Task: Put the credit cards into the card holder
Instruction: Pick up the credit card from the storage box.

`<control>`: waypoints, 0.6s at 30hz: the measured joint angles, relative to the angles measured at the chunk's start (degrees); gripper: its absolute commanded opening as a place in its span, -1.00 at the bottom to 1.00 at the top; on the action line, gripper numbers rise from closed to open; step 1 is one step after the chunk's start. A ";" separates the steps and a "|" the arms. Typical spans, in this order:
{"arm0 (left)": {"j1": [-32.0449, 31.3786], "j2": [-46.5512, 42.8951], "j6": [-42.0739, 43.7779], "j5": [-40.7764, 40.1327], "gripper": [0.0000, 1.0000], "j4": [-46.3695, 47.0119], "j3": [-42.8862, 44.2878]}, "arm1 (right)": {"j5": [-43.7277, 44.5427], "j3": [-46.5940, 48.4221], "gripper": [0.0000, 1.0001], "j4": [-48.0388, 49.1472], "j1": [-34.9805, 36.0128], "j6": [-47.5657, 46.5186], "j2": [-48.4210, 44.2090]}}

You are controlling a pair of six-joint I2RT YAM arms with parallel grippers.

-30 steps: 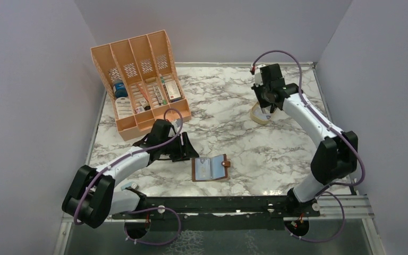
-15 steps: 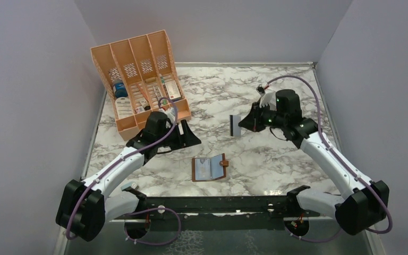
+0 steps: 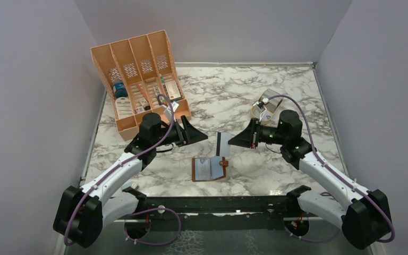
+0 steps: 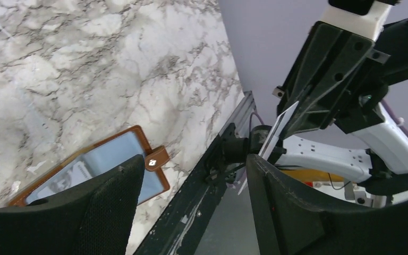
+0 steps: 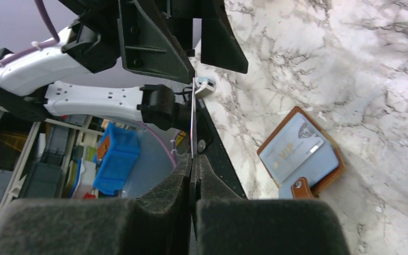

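The card holder (image 3: 210, 169) lies open on the marble, a brown leather booklet with bluish sleeves and a snap tab (image 4: 156, 158); one sleeve holds a pale card (image 5: 292, 151). Just above and behind it, my right gripper (image 3: 232, 142) is shut on one of the credit cards (image 3: 223, 144), white with a dark stripe, held on edge. That card shows edge-on in the right wrist view (image 5: 193, 122) and slanted in the left wrist view (image 4: 279, 130). Facing it from the left, my left gripper (image 3: 197, 134) is open and empty, a short way from the card.
A big orange slotted organiser (image 3: 138, 85) with small boxes and bottles stands at the back left. A small tan wooden stand (image 3: 260, 109) sits behind the right arm. The black rail (image 3: 218, 204) runs along the table's near edge.
My right arm swung from the tan stand at the back down toward the card holder, bringing a card. My left gripper opened wider and rose from the card holder toward the card.
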 measured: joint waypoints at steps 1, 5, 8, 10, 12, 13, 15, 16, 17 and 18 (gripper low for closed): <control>0.00 -0.09 -0.50 0.57 0.34 0.46 0.00 | -0.42 -0.28 -0.98 1.16 0.22 0.87 -0.04; -0.02 -0.61 -2.10 2.36 0.22 3.85 0.02 | -1.92 -1.14 -0.98 6.16 1.03 4.09 0.59; -0.02 -0.61 -2.82 3.41 0.22 4.96 0.02 | -2.38 -1.60 -0.98 9.29 2.14 5.97 1.73; -0.04 -0.57 -3.10 4.00 0.22 5.35 0.02 | -2.40 -1.64 -0.98 10.51 3.17 6.86 2.47; -0.15 -0.31 -3.54 4.66 0.22 5.84 0.02 | -2.38 -1.64 -0.98 11.30 4.00 7.37 2.99; -0.28 -0.11 -3.85 5.14 0.22 6.19 0.02 | -2.38 -1.64 -0.98 11.76 4.39 7.67 3.32; -0.39 0.00 -4.33 5.90 0.22 6.62 0.02 | -2.38 -1.64 -0.98 12.26 4.81 7.93 3.91; -0.39 0.00 -4.57 6.23 0.22 6.88 0.02 | -2.38 -1.62 -0.98 12.46 5.07 8.15 4.33; -0.39 -0.02 -4.90 6.49 0.23 7.26 0.02 | -2.38 -1.62 -0.98 12.55 5.20 8.31 4.72; -0.39 -0.02 -5.20 6.62 0.23 7.56 0.02 | -2.36 -1.62 -0.98 12.59 5.40 8.37 5.01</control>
